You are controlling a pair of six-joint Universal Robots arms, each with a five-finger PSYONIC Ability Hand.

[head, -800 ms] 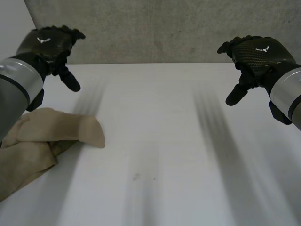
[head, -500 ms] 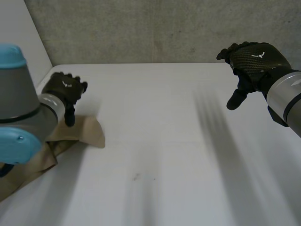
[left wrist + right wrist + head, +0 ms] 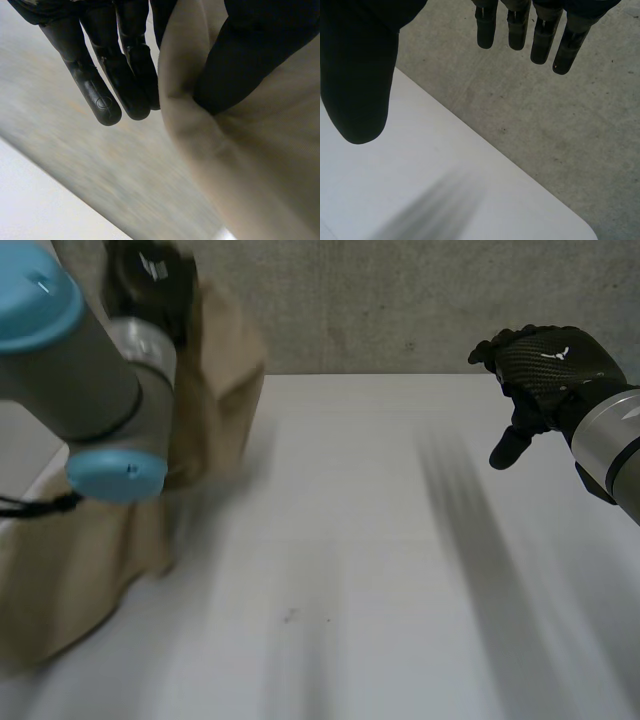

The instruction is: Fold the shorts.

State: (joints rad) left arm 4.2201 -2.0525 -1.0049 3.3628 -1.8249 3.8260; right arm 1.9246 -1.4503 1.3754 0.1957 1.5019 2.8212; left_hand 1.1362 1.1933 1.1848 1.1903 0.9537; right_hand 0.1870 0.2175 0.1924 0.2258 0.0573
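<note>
- L hand [image 3: 150, 270]: high over far-left corner of table [image 3: 380, 570]; thumb [image 3: 250, 60] clamps tan shorts [image 3: 225, 390] against the fingers.
- Shorts: hang from L hand beside L arm [image 3: 80, 370]; lower part rests on table nr. its left edge.
- R hand [image 3: 545, 360]: above table's far-right side, fingers straight, thumb apart, holding nothing.

I see the shorts [image 3: 215, 370] as a soft tan cloth held up above the table [image 3: 400, 540] near its far left corner, hanging in loose folds. The top is pinched in my left hand [image 3: 100, 90], between thumb and fingers. The lower part trails, rumpled, to the table's left edge.
</note>
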